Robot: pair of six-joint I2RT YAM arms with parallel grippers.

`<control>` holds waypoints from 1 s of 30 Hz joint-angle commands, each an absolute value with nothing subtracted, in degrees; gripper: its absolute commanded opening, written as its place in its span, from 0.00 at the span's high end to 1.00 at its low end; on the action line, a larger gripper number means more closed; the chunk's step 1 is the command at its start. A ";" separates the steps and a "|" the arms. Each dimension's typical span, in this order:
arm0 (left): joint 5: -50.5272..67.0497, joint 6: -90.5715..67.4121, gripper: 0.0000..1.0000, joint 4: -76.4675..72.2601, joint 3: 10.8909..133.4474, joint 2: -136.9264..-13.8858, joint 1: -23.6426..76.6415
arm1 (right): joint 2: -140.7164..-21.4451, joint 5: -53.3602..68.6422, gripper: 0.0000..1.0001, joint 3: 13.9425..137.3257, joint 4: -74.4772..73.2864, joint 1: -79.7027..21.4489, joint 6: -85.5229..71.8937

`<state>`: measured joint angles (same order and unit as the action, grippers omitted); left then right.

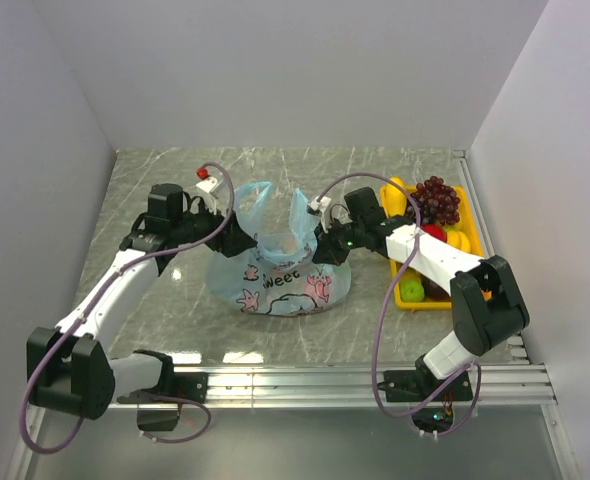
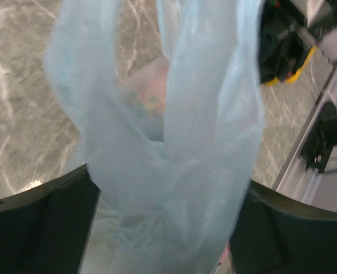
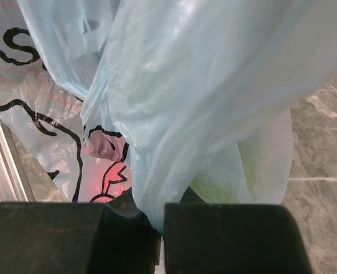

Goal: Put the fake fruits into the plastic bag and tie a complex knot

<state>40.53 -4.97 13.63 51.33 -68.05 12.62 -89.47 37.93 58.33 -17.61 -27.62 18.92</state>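
Here, your arms rise from an aluminium rail [image 1: 325,378] at the near edge of a grey marbled table [image 1: 275,165] boxed in by plain white walls. Mid-table sits the plastic bag [image 1: 280,282], thin, crinkly and light blue with a pink cartoon print. Your left gripper [image 1: 239,238] stands wide apart around one upright handle, and your right gripper [image 1: 323,246] is clamped on the other. A yellow tray [image 1: 413,303] holds grapes [image 1: 437,198].

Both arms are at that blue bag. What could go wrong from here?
The right gripper is shut on the thin plastic bag; a hard pull might tear it. The left gripper stands open around a limp handle, which could slide out before it closes. Grapes lie in the yellow tray, so knotting now may leave fruit out.
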 commanded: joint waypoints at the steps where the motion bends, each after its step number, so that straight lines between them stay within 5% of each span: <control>1: 49.73 -2.21 0.20 7.73 50.28 -70.04 12.74 | -88.42 37.87 1.00 61.26 -18.46 -27.69 17.85; 2: 51.49 1.54 0.33 8.78 50.53 -70.66 12.83 | -88.33 37.88 1.00 61.43 -18.63 -27.69 17.32; 3: 54.11 3.84 0.59 10.96 50.80 -71.88 13.01 | -88.33 37.97 1.00 61.96 -18.81 -27.08 15.66; 5: 55.54 12.97 0.83 19.04 51.15 -72.42 13.18 | -88.77 39.55 1.00 62.92 -19.16 -26.02 13.11; 9: 55.73 29.06 0.99 30.21 49.49 -71.80 14.58 | -92.53 43.24 1.00 66.35 -19.86 -22.16 1.19; 21: 46.50 44.91 1.00 35.86 48.60 -75.59 21.09 | -96.68 52.34 1.00 65.75 -17.42 -19.78 -18.63; 22: 46.76 44.83 0.99 35.60 48.86 -75.59 21.01 | -96.42 54.91 0.97 65.48 -16.36 -19.60 -18.55; 27: 49.65 45.18 1.00 36.83 49.92 -75.76 21.09 | -91.07 56.69 0.43 63.03 -9.26 -19.95 -13.98; 30: 49.75 45.70 1.00 37.18 50.27 -75.94 21.09 | -91.49 55.81 0.39 64.77 -8.96 -20.57 -10.99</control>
<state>47.79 43.38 35.79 48.75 -75.66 20.97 -94.50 53.69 63.37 -14.31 -20.12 -13.98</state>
